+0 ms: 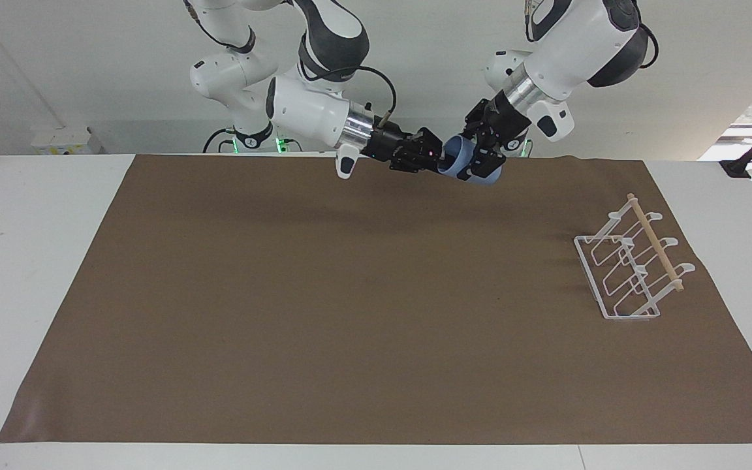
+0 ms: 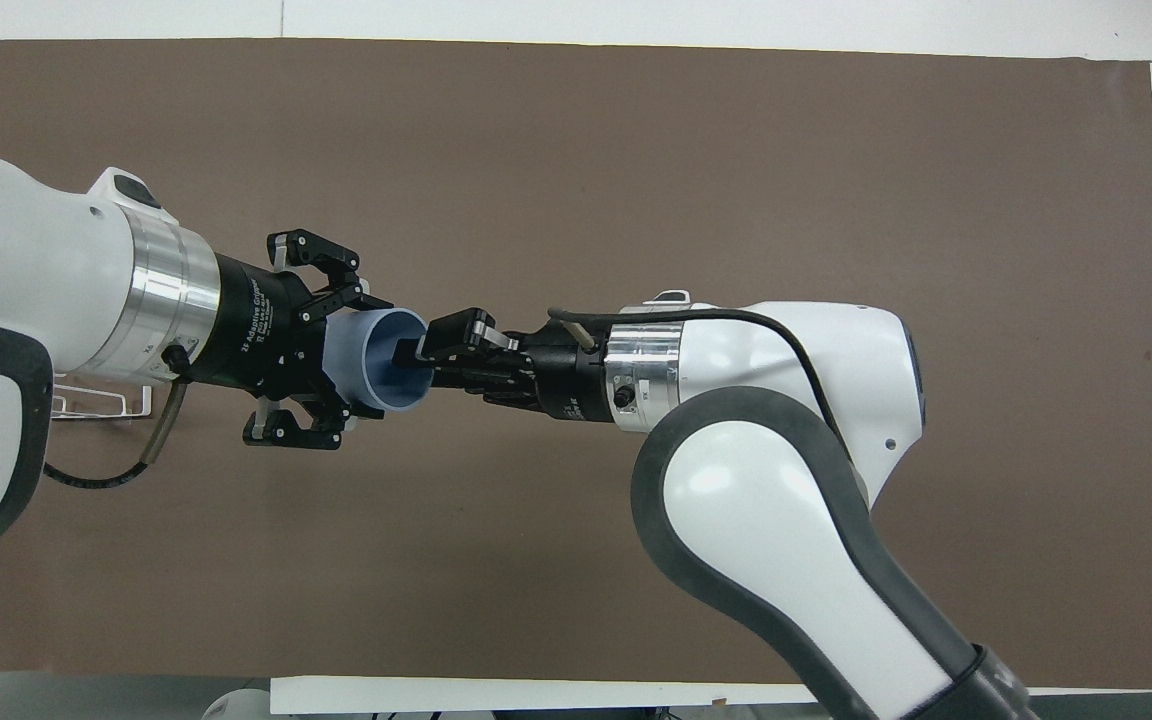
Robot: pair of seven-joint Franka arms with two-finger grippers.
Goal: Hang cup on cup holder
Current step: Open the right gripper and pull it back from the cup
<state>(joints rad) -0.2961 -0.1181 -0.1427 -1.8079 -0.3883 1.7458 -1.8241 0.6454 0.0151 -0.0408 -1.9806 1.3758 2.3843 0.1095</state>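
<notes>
The light-blue cup is held up in the air on its side, over the middle of the brown mat. My right gripper is letting go of the cup's rim, with one finger inside the mouth. My left gripper is closed on the cup's tapered body, holding it between its fingers. The white wire cup holder with its wooden dowel stands on the mat at the left arm's end of the table. In the overhead view only a corner of it shows under the left arm.
A brown mat covers most of the white table. Nothing else lies on it besides the cup holder.
</notes>
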